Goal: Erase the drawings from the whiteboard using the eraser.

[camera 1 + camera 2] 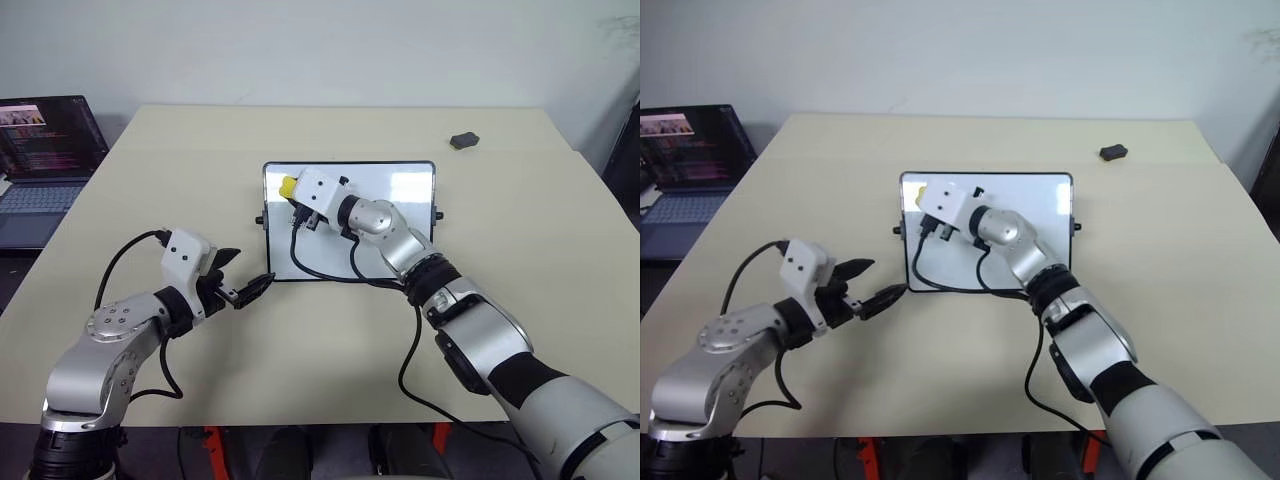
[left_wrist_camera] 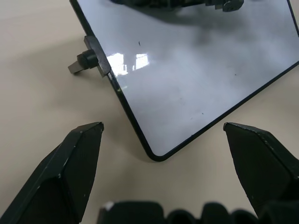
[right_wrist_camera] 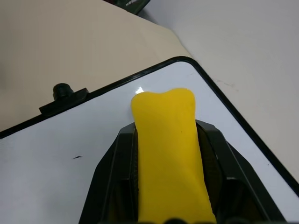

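The whiteboard [image 1: 400, 215] lies flat near the middle of the beige table [image 1: 200, 170], its long axis running left to right across the head views. The right gripper [image 3: 163, 154] is clamped on the eraser [image 3: 168, 154], its fingers pressed against the yellow block's two long sides. The eraser sits over the board's far-left corner, at about 10 o'clock from the board's centre, with its long axis in line with the gripper and its free end pointing toward that rounded corner. A tiny dark speck [image 3: 77, 157] marks the white surface near the eraser.

The left gripper [image 1: 240, 283] hovers at about 7 o'clock from the board's centre, just off the near-left corner, its jaws spread wide with nothing between them. A laptop [image 1: 45, 165] stands off the table's left edge at 9 o'clock, and a small dark lump [image 1: 464, 140] rests on the table at 1 o'clock.
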